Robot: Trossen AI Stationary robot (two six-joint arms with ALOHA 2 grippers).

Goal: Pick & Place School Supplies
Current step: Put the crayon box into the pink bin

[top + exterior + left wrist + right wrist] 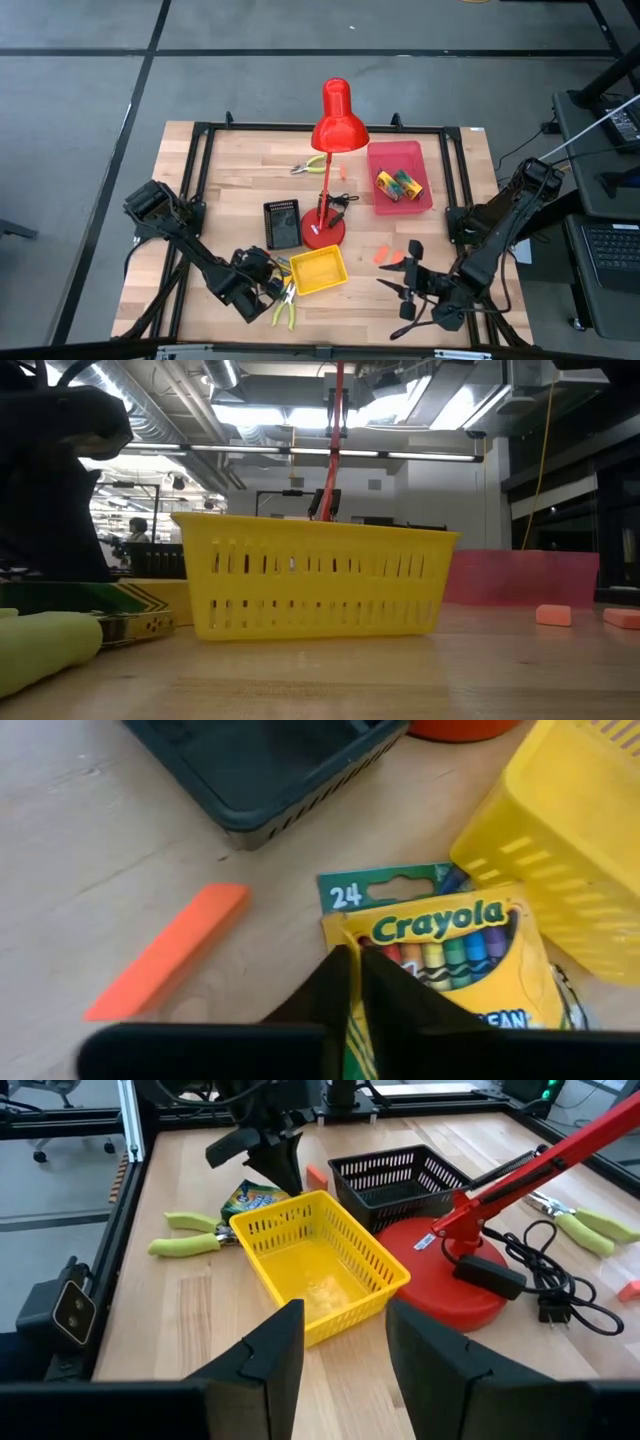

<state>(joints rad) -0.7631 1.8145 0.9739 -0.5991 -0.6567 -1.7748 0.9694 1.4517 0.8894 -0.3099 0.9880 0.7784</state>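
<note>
Since the left gripper (pixel 352 1005) sits low at the front-left of the table, just left of the yellow tray (pixel 318 270), the crayon box (pixel 455 965) under it is the item in hand. In the left wrist view the fingers meet at a point on the near edge of the box; they look pinched together on that edge, though the contact itself is partly hidden. The box lies flat on the wood, touching or nearly touching the yellow tray's wall, with its long axis running roughly away from the wrist. An orange piece (pixel 170 952) lies beside it on the bare wood, apart from the fingers. Pliers (pixel 286 305) with yellow-green handles lie just in front of this gripper, near the table's front edge.

Centre: black tray (pixel 282 223), then the red lamp (pixel 331 150) on its round base. A second pair of pliers (pixel 309 165) lies behind the lamp, well apart from both arms.

Right: two more crayon boxes (pixel 398 184) rest inside the pink tray (pixel 385 155). Two orange pieces (pixel 389 256) lie on the wood between the lamp base and the right gripper (pixel 405 290), which hovers near the front-right with fingers spread apart, holding nothing, pointed across at the yellow tray.

Judgement: left arm is nearer the box; the move turns on lifting it clear of the tray wall.
</note>
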